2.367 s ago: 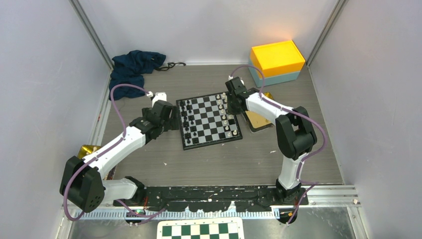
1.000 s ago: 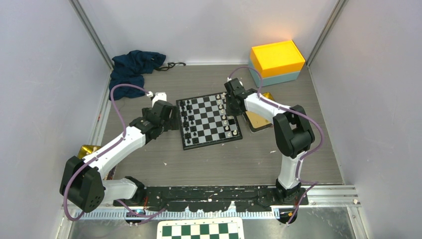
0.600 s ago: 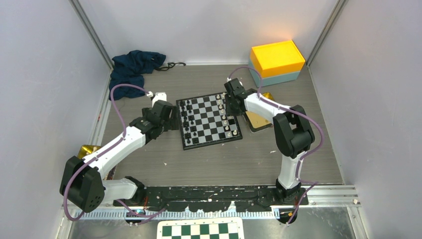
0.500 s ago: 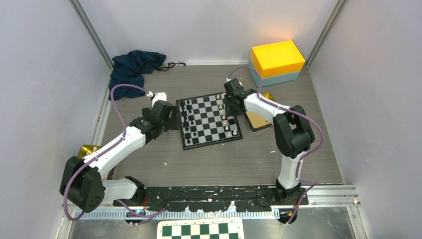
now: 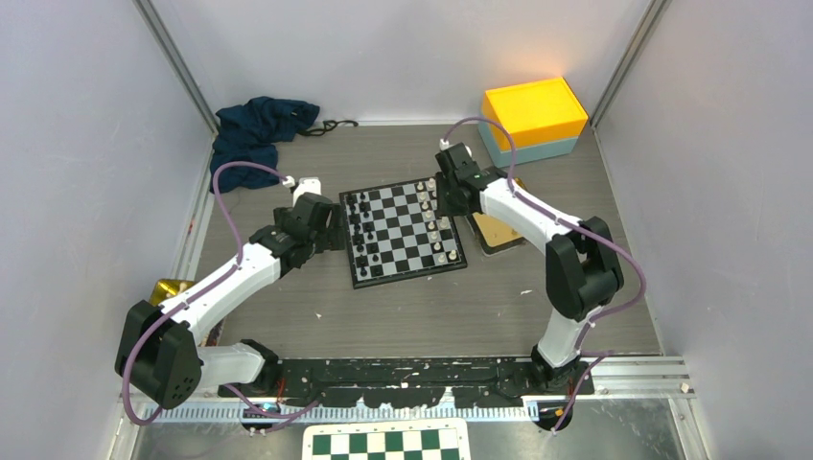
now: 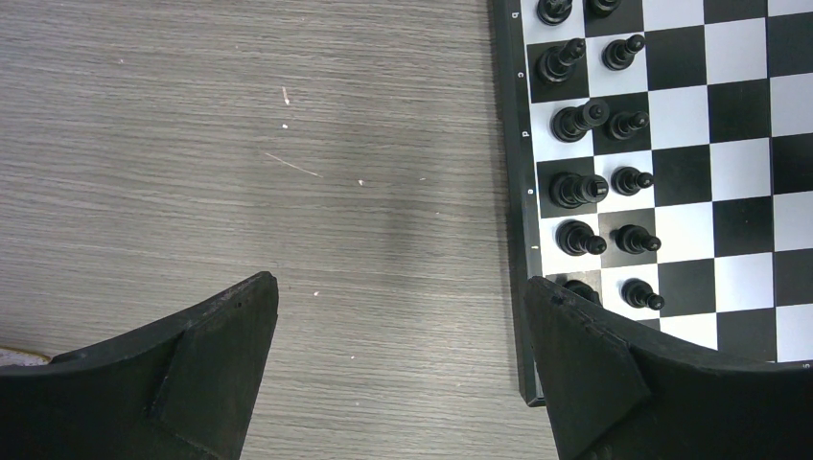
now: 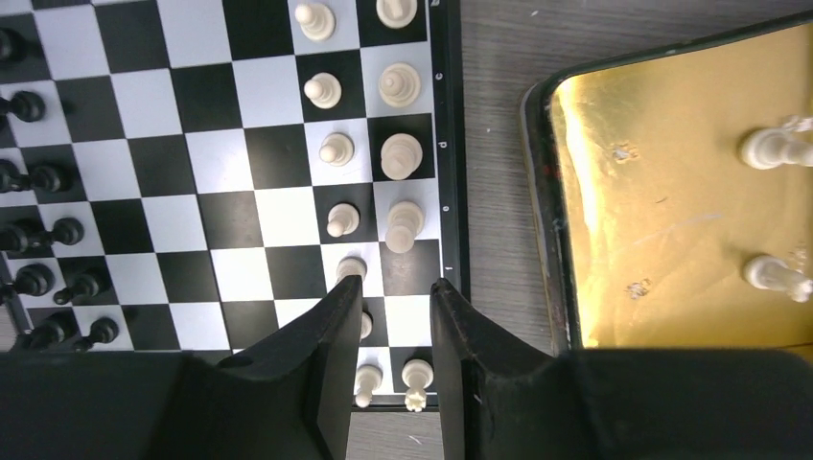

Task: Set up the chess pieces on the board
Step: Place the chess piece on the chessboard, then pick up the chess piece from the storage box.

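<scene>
The board [image 5: 398, 230] lies mid-table. Black chess pieces [image 5: 360, 230] stand in two rows along its left side, cream-white chess pieces [image 5: 436, 228] along its right side. My left gripper [image 5: 326, 225] hovers at the board's left edge; in the left wrist view it [image 6: 398, 297] is wide open and empty over bare table, beside the black pieces [image 6: 575, 189]. My right gripper [image 5: 443, 196] is over the board's far right side; in the right wrist view it [image 7: 395, 284] is slightly open and empty above the white pieces [image 7: 401, 153]. Two white pieces [image 7: 772, 149] lie on a gold tray [image 7: 662, 211].
The gold tray [image 5: 499, 233] lies just right of the board. A yellow box on a teal base [image 5: 534, 113] stands at the back right. A dark blue cloth [image 5: 259, 129] lies at the back left, a gold object [image 5: 173, 287] at the left wall, a green-and-white checkered panel [image 5: 386, 443] at the near edge.
My right gripper has shifted slightly toward the back and its elbow has swung to the right. The left arm has not moved.
</scene>
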Controlling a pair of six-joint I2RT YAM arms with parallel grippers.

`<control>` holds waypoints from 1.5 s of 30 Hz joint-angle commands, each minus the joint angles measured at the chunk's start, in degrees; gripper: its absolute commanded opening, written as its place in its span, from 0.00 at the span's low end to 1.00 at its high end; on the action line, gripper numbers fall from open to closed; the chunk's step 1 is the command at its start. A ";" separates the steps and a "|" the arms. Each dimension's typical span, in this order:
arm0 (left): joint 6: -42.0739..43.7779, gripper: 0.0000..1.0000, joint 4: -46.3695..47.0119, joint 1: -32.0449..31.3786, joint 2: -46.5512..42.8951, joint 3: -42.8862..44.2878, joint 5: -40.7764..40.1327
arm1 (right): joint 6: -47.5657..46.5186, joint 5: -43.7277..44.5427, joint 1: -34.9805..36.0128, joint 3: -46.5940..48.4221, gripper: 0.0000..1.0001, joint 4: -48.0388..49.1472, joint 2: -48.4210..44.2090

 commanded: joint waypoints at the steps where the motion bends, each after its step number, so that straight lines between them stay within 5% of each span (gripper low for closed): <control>1: -0.24 1.00 1.72 -0.32 -1.62 0.15 0.08 | -0.44 3.77 0.29 2.08 0.38 -0.53 -6.25; 9: -0.36 1.00 1.65 -0.41 -1.81 0.05 0.39 | 1.50 12.95 -2.88 -0.31 0.47 -0.22 -10.07; 21: -0.71 1.00 1.14 -0.50 -1.91 0.09 0.48 | 3.63 11.39 -13.57 -3.43 0.53 3.61 -6.53; 45: 0.41 1.00 0.90 -0.58 -1.02 1.28 -0.36 | 4.02 10.29 -19.10 -0.10 0.52 7.32 4.28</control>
